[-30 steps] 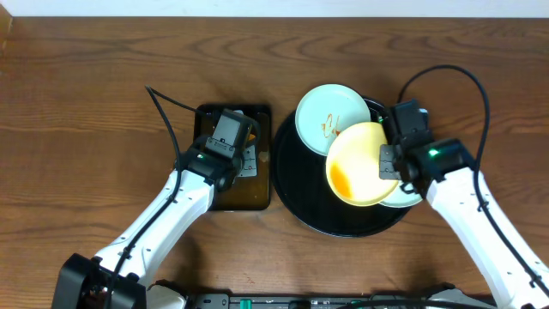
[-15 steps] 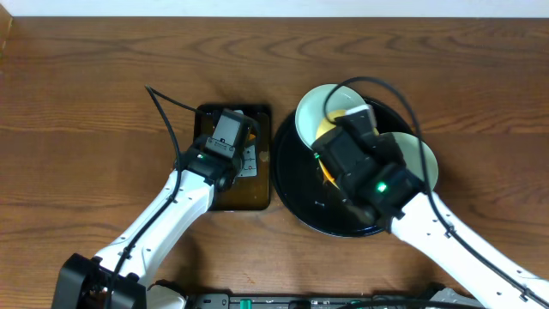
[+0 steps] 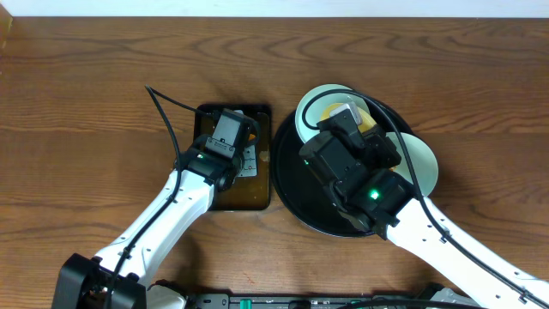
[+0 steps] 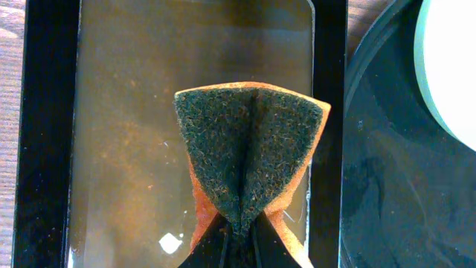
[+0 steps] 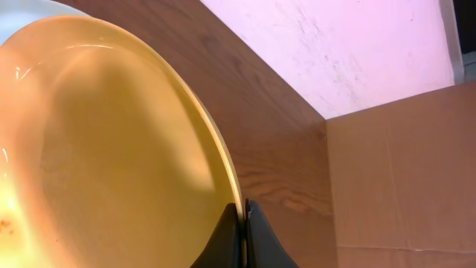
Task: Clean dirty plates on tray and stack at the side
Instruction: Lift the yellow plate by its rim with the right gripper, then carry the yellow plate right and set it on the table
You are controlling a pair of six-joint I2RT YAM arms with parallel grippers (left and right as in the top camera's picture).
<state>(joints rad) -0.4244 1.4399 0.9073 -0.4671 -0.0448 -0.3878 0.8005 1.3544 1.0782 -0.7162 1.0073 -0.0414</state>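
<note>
My right gripper (image 5: 243, 217) is shut on the rim of the pale yellow plate (image 5: 111, 149), which it holds tilted up on edge over the black round tray (image 3: 292, 193). From overhead only slivers of that yellow plate (image 3: 367, 125) show past the right arm. One mint-green plate (image 3: 310, 116) leans on the tray's upper left rim, and another mint-green plate (image 3: 422, 163) lies at its right edge. Over the small rectangular tray, my left gripper (image 4: 239, 237) is shut on a folded sponge (image 4: 249, 160), dark scouring side up, orange underneath.
The rectangular tray (image 4: 52, 149) holds brownish water and sits just left of the round tray (image 4: 387, 186). A black cable (image 3: 163, 103) loops above the left arm. In the right wrist view a cardboard box (image 5: 401, 186) stands beyond the table edge.
The right arm swung left over the round tray and turned the yellow plate from flat to on edge. The left arm and sponge stayed put.
</note>
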